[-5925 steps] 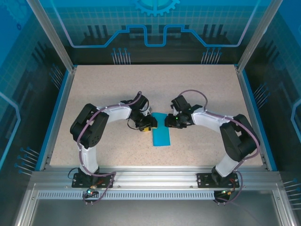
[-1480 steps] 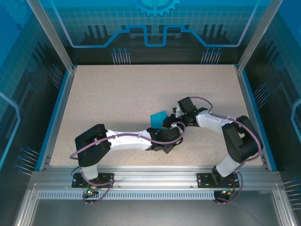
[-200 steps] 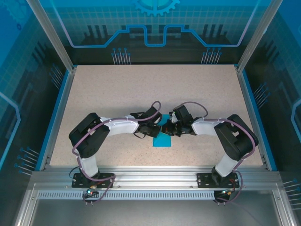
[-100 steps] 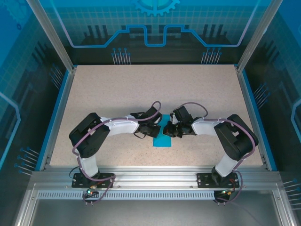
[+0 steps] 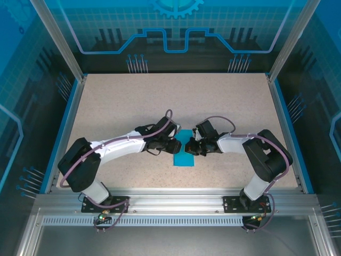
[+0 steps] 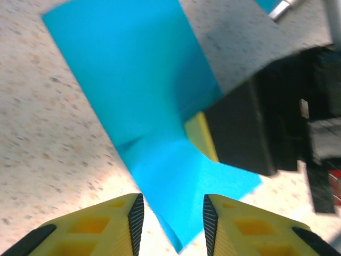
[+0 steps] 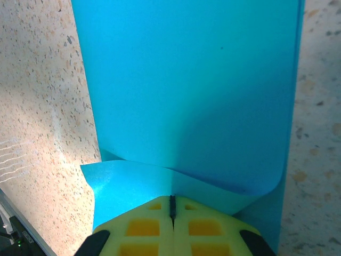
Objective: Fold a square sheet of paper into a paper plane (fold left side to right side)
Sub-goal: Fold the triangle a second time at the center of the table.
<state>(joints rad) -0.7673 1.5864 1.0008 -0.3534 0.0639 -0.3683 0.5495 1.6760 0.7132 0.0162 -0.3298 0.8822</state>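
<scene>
The sheet of paper [image 5: 183, 159], folded into a narrow teal strip, lay on the speckled table [image 5: 133, 106] a little nearer than its middle, with both arms meeting over the strip's middle. From above, wide bare tabletop stretched to the far side and to the blue side rails [image 5: 66, 133], so there was ample room on every side; only the nearer strip toward the aluminium front rail [image 5: 170, 205] was tighter.

The left gripper [image 5: 177, 146] stood with its yellow fingers apart. In the left wrist view [image 6: 173, 210] one pointed corner of the paper [image 6: 138, 90] lay in the gap between them, though I could not tell whether it touched either pad. The strip's long edges ran straight and clean away from that corner, with one soft crease across it.

The right gripper [image 5: 189, 149] came in from the opposite side, its yellow finger [image 6: 201, 137] against the paper's edge. Seen from its own wrist [image 7: 172, 205], the pads were pressed together (just a thin dark seam between them) on a lifted layer of the sheet [image 7: 186, 80], which curled up from the flat part beneath.
</scene>
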